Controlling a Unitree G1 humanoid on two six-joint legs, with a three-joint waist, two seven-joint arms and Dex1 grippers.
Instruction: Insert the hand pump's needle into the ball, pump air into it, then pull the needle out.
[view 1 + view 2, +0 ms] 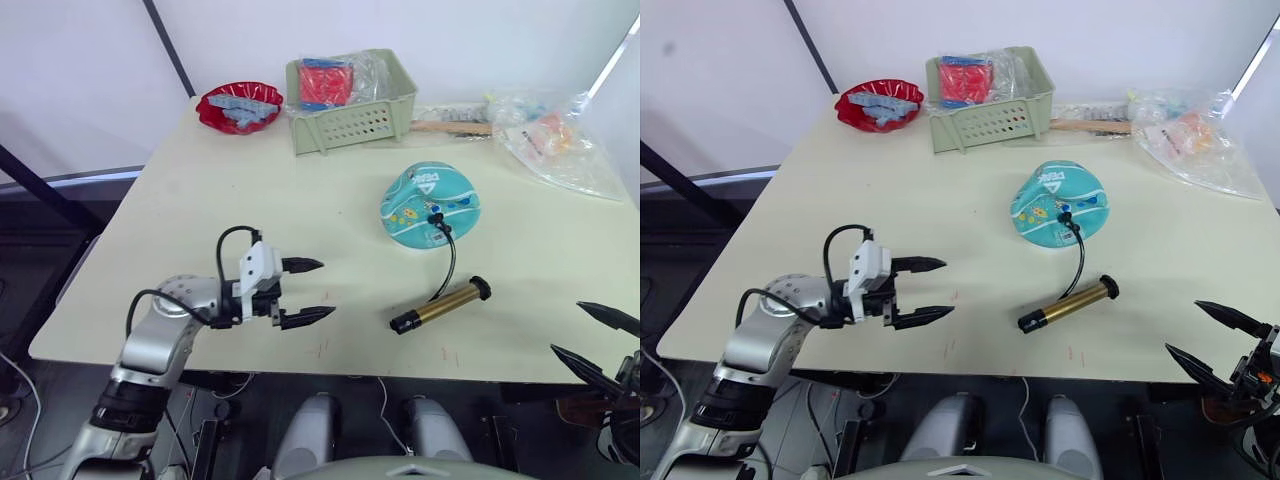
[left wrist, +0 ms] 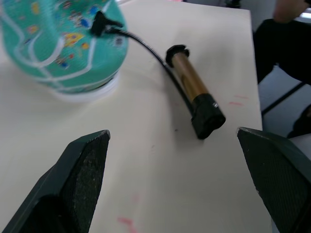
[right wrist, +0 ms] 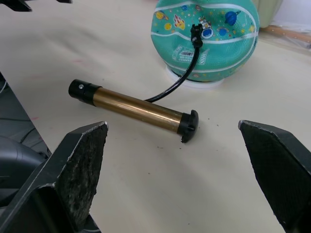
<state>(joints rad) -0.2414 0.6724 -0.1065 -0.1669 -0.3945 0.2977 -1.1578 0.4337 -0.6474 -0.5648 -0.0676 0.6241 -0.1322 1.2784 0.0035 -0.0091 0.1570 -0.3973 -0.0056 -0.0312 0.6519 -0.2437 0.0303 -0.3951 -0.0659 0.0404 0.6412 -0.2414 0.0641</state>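
On table [image 1: 300,190]: ball [image 1: 430,205], logo possibly "PEAK"; pump [image 1: 440,304] beside it; left gripper [image 1: 305,292], right gripper [image 1: 598,340] both spread, empty.

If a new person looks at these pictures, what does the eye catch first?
First the teal ball in the middle of the table, with the pump's black hose plugged into it. The gold hand pump lies just in front of it, and both open grippers, left and right, hold nothing.

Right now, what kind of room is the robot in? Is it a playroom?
Probably a robot test room, not a playroom. A plain table by bare white walls holds practice things: a teal ball with a hand pump plugged in, a green basket and a red bowl.
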